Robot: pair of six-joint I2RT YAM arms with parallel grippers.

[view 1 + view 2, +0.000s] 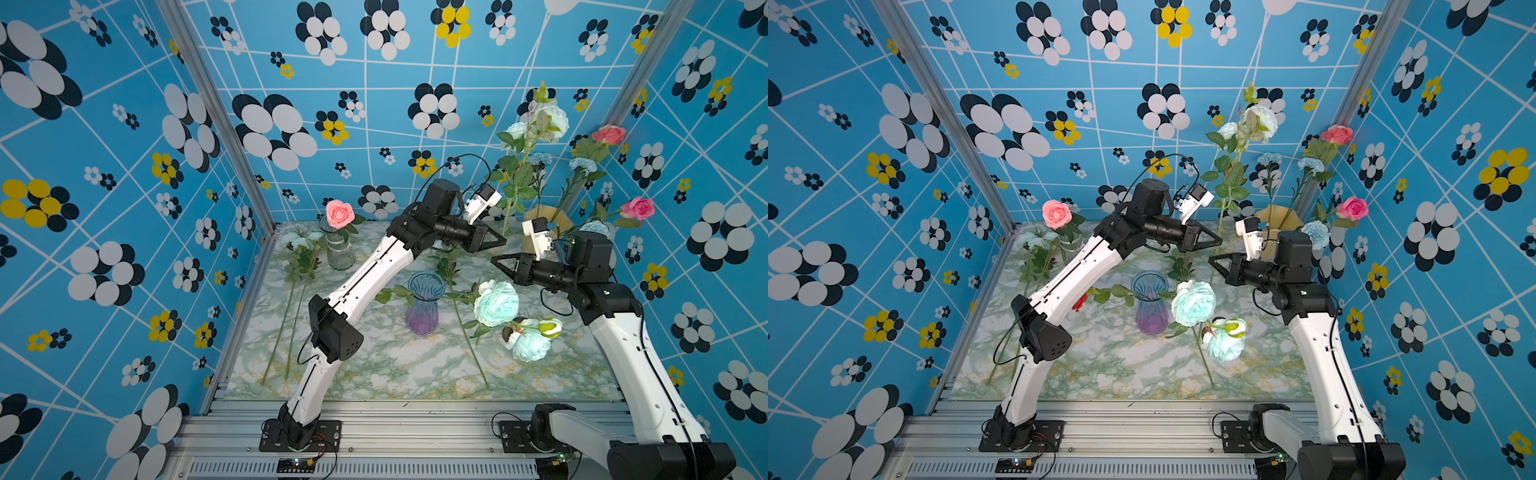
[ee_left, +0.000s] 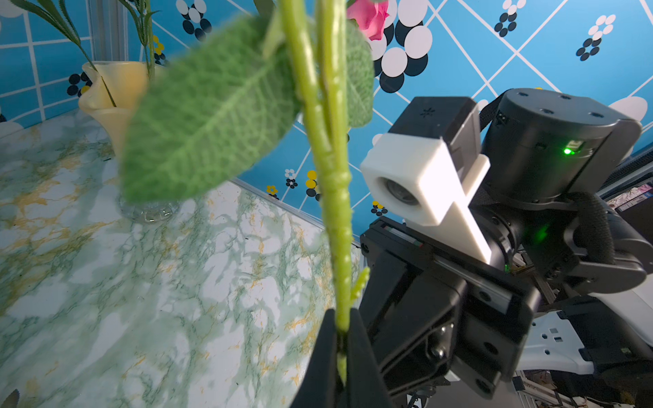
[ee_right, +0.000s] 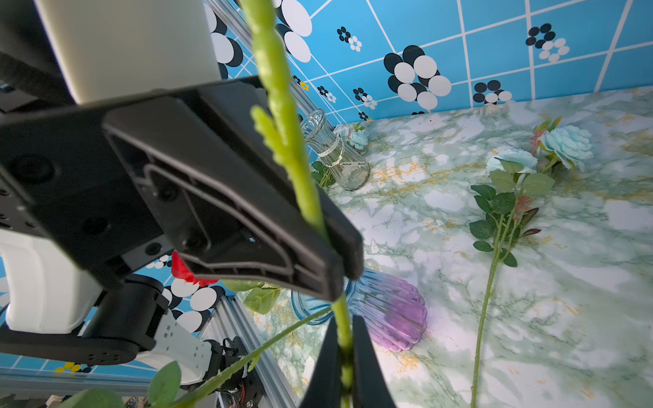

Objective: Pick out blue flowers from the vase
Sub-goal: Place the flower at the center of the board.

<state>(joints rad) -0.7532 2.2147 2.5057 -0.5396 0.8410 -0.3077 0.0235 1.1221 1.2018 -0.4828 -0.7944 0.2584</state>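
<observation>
Both end effectors are on one flower right now. My left end effector (image 1: 503, 240) is clenched on the tall green stem (image 1: 505, 220). The right end effector (image 1: 493, 261) is pinched onto that same stem just below, and the right wrist view shows its fingers (image 3: 327, 353) tight on either side of the green. The stem's pale blooms (image 1: 547, 117) ride high near the back wall. The stem itself hangs beside the yellow vase (image 1: 559, 217), clear of it as far as I can tell.

Progress, as I read it: big blue blooms (image 1: 496, 303) already lie on the counter (image 1: 395, 370) by the purple vase (image 1: 423, 307). A smaller blue bunch (image 1: 300, 240) lies beside the clear vase (image 1: 338, 249). Left in the yellow vase are a few small blue carnations (image 1: 540, 158), in among the pink roses (image 1: 609, 134). So I'd call it past halfway — this one needs laying down, then it's back for those last small ones.
</observation>
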